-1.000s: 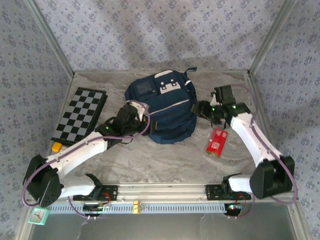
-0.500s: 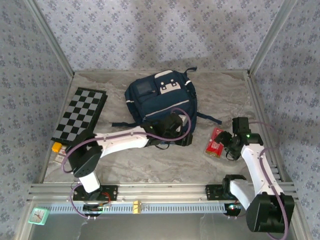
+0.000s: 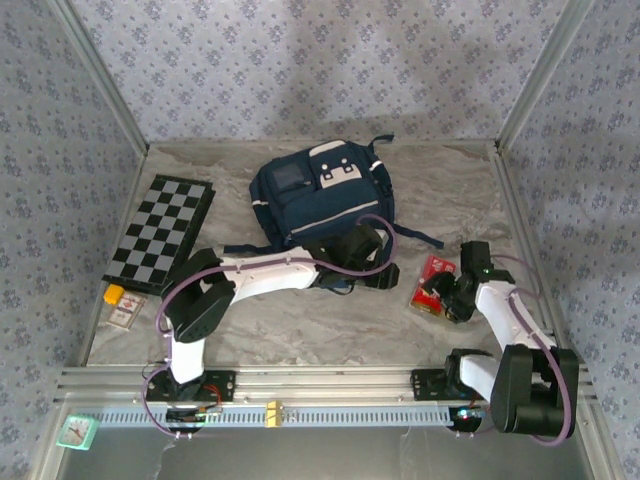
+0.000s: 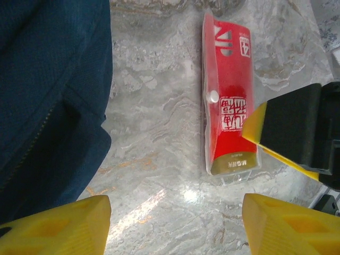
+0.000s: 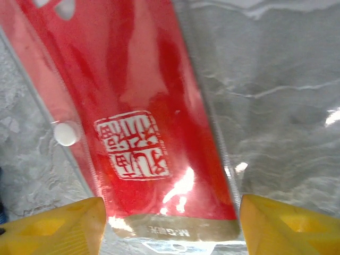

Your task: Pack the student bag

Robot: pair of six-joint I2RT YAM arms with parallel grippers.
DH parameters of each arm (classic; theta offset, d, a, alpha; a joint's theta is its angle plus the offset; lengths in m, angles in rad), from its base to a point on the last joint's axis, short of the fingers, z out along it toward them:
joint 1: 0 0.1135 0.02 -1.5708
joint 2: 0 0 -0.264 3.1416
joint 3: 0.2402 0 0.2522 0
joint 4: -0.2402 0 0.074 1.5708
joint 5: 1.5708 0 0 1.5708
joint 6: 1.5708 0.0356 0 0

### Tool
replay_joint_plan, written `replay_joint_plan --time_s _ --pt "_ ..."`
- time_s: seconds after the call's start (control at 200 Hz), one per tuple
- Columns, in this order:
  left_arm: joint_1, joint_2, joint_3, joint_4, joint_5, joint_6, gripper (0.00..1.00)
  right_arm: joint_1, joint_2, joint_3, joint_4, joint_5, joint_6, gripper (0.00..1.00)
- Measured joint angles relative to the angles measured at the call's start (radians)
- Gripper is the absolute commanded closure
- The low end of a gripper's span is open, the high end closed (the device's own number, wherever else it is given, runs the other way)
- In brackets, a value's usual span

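Left claw (image 3: 380, 272) rightward; student bag (image 3: 310, 205) handle-far.

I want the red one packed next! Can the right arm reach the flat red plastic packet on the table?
Probably yes. The right gripper hovers directly over the flat red plastic packet, its jaws open on either side, and nothing lies between them and the packet.
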Motion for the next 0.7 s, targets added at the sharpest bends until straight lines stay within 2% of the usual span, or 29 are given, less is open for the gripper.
replay_joint_plan --time_s 0.235,0.375,0.5,0.6,0.7 --pt "0.019 0.0 0.014 -0.015 -0.01 -0.001 0.42 0.073 0.003 0.0 0.027 -0.022 0.034 0.44" --pt "0.048 0.021 0.022 -0.019 -0.005 -0.005 0.51 0.109 -0.032 0.0 0.029 -0.037 0.05 0.5" --pt "0.059 0.079 0.061 -0.019 0.009 -0.008 0.55 0.074 -0.059 0.009 -0.001 -0.04 0.039 0.51" --pt "0.053 0.109 0.082 -0.019 0.017 -0.008 0.56 0.015 -0.062 0.027 -0.045 -0.011 0.011 0.44" --pt "0.042 0.129 0.105 -0.019 0.023 -0.009 0.56 -0.028 -0.048 0.028 -0.054 0.005 -0.013 0.42"
